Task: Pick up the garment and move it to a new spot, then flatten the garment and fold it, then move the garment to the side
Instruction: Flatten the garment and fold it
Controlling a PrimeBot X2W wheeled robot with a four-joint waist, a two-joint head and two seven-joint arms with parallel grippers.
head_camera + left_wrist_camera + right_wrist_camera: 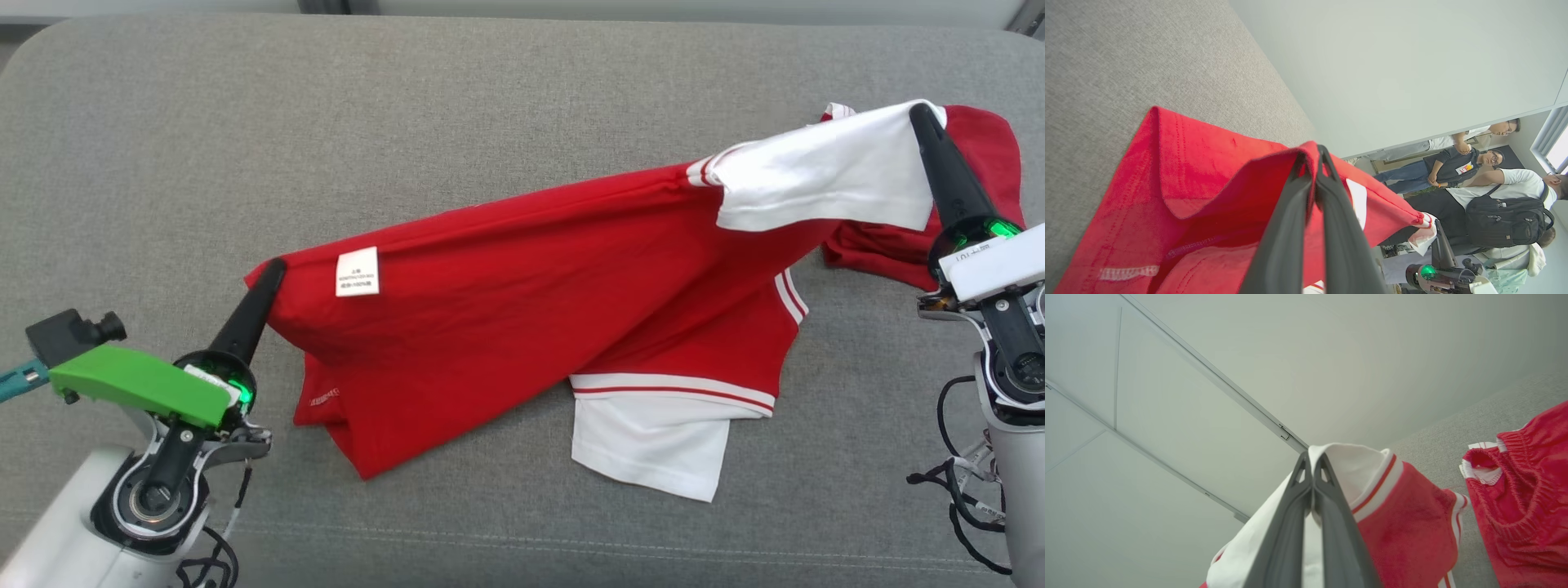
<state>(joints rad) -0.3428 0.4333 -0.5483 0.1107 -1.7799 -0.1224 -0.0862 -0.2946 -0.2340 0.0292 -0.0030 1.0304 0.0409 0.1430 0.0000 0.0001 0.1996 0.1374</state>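
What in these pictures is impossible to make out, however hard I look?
1. Head view: the print on the shirt's white label is too small to read.
2. Head view: the second red cloth is partly hidden behind the white sleeve and the right gripper.
3. Head view: the shirt's underside is hidden by its own upper layer.
4. Left wrist view: the left gripper covers the fabric it pinches.
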